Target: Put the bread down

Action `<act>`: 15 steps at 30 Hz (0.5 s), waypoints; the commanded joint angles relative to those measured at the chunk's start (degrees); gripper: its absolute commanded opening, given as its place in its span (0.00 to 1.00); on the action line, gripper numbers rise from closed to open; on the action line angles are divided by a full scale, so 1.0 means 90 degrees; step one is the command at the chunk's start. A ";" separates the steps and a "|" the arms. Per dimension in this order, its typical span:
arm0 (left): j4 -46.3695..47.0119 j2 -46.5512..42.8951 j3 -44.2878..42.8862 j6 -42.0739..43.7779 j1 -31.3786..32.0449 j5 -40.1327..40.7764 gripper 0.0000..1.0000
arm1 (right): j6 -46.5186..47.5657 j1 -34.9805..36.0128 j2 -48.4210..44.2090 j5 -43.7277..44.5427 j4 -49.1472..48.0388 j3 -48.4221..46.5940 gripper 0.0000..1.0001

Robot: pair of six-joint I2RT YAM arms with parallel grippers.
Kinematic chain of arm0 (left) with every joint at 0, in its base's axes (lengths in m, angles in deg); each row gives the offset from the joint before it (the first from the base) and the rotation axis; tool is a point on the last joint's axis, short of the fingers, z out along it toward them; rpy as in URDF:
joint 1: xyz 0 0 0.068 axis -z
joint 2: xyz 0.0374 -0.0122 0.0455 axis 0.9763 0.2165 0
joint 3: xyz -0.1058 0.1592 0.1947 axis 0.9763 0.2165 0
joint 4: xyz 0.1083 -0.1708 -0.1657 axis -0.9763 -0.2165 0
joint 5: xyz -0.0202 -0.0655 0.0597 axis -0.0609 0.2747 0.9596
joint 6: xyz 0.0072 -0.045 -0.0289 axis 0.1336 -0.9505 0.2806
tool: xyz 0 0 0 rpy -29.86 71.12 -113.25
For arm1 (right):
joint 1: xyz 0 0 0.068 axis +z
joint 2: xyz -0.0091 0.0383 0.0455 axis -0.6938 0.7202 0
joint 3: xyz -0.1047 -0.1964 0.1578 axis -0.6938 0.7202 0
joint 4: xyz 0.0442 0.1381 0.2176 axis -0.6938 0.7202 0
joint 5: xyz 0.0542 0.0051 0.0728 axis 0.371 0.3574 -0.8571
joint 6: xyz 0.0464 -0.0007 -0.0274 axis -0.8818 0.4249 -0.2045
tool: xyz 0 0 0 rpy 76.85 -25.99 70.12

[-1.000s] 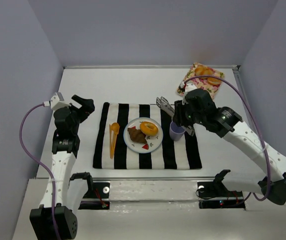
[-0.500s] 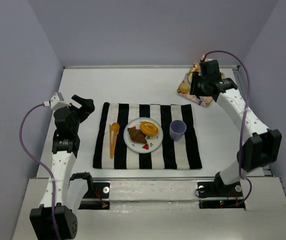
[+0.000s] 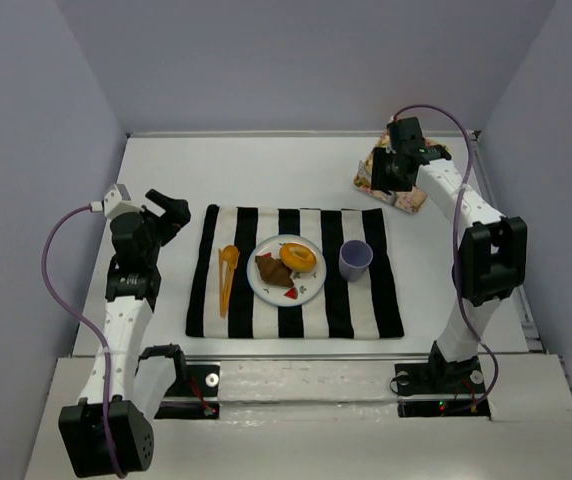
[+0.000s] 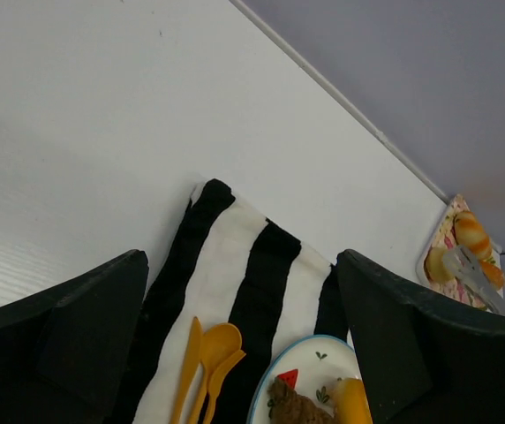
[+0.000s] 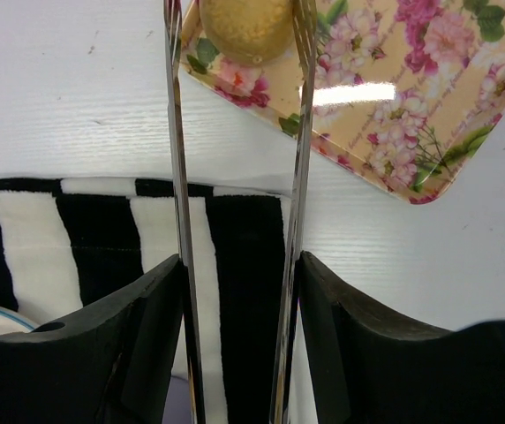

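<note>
At the far right of the desk [image 3: 266, 170], the bread [image 5: 245, 26] lies on the left corner of the flowered tray [image 5: 429, 106]. The right end effector [image 5: 239, 274] is clenched on metal tongs [image 5: 178, 221], and their two blades stand on both sides of the roll. I cannot tell if they press it. The roll looks light, soft and round, so I would squeeze gently at its widest middle. The left end effector [image 4: 241, 256] is released.

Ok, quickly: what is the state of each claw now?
Left claw: open, empty.
Right claw: closed on tongs, whose tips flank a bread roll.
</note>
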 commanded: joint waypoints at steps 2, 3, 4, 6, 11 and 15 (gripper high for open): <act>0.0261 0.0054 -0.0114 0.0059 0.0026 0.0012 0.99 | 0.0087 -0.0126 0.0207 -0.0121 -0.0200 -0.0310 0.58; 0.0261 0.0064 -0.0124 0.0059 0.0016 0.0012 0.99 | 0.0067 -0.0126 0.0246 -0.0073 -0.0181 -0.0320 0.58; 0.0261 0.0083 -0.0124 0.0059 0.0026 0.0012 0.99 | 0.0048 -0.0126 0.0295 -0.0044 -0.0190 -0.0291 0.58; 0.0261 0.0083 -0.0124 0.0059 0.0026 0.0012 0.99 | 0.0048 -0.0184 0.0344 -0.0053 -0.0171 -0.0290 0.58; 0.0251 0.0074 -0.0124 0.0059 0.0026 0.0022 0.99 | 0.0018 -0.0243 0.0374 -0.0014 -0.0161 -0.0232 0.45; 0.0232 0.0035 -0.0124 0.0059 0.0016 0.0041 0.99 | -0.0001 -0.0243 0.0061 -0.0005 -0.0171 -0.0144 0.31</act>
